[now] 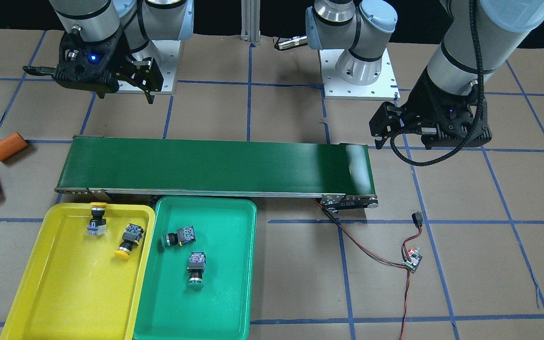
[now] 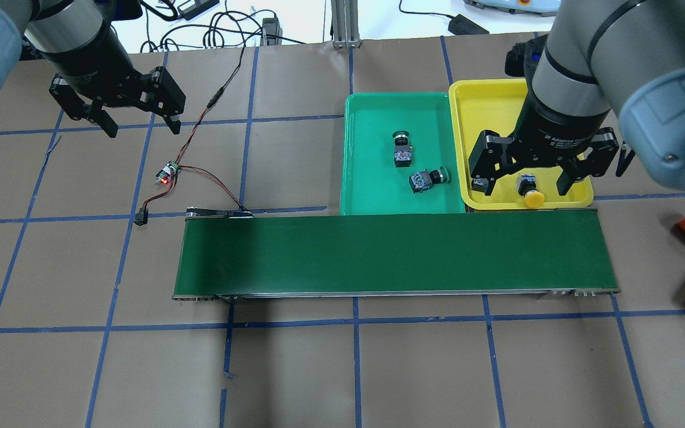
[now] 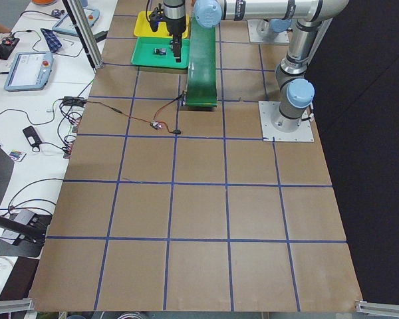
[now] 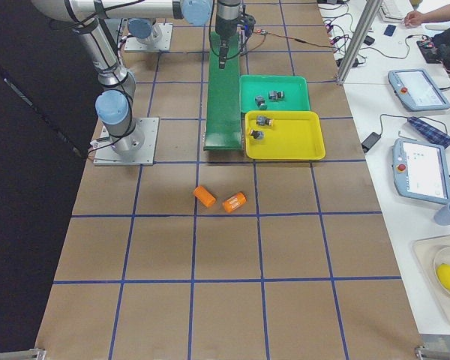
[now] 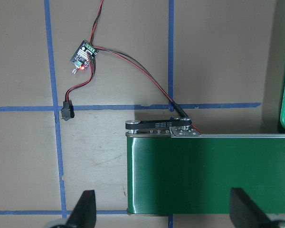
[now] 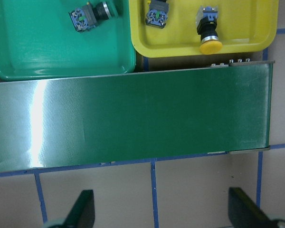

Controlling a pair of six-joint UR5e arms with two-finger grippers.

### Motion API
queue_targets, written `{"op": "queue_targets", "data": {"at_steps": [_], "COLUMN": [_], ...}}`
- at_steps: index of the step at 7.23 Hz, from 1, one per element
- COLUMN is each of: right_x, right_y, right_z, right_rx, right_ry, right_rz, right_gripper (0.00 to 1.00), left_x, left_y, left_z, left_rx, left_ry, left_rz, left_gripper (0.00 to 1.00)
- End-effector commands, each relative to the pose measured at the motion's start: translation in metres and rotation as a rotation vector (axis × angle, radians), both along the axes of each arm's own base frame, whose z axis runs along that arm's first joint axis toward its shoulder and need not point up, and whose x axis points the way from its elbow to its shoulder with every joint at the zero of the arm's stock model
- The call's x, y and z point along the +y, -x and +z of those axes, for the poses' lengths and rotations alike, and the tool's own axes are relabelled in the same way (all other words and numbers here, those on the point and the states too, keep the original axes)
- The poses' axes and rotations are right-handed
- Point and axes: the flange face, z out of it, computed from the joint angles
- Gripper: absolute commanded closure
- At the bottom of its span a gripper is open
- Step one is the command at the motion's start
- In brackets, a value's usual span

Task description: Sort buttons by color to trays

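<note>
Beside the belt (image 1: 215,165), the yellow tray (image 1: 64,302) holds both yellow buttons (image 1: 129,241), and the green tray (image 1: 225,302) holds both green buttons (image 1: 197,267). The left fingers (image 2: 171,113) and right fingers (image 2: 480,172) hang spread and empty. Sorting looks finished; the next move is probably just withdrawing.

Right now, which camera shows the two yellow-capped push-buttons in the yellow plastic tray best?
Exterior front-facing: both yellow-capped push-buttons lie unobstructed in the yellow plastic tray. Overhead: the right gripper partly hides one. Right wrist: one's cap is cropped off at the top edge. Side views: too small. Left wrist: neither shows.
</note>
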Motion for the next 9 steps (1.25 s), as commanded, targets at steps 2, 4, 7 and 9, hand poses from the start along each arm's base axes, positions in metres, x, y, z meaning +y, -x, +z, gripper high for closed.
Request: {"op": "queue_targets", "data": {"at_steps": [2, 4, 7, 9], "right_x": [0.015, 0.015, 0.013, 0.014], "right_y": [0.004, 0.005, 0.009, 0.010], "right_z": [0.015, 0.010, 0.011, 0.002], "right_rx": [-0.006, -0.047, -0.085, -0.080], "right_ry": [0.010, -0.024, -0.023, -0.038], "right_rz": [-0.013, -0.018, -0.040, -0.042], "right_gripper": [0.00, 0.00, 0.00, 0.00], "left_x": [0.007, 0.011, 0.004, 0.003], "left_y": [0.006, 0.006, 0.003, 0.002], "left_z": [-0.004, 0.000, 0.003, 0.003], "left_rx": [0.004, 0.009, 0.007, 0.004], "left_ry": [-0.047, -0.035, -0.020, -0.021], "left_rz": [0.098, 0.094, 0.095, 0.095], "left_gripper": [0.00, 0.00, 0.00, 0.00]}}
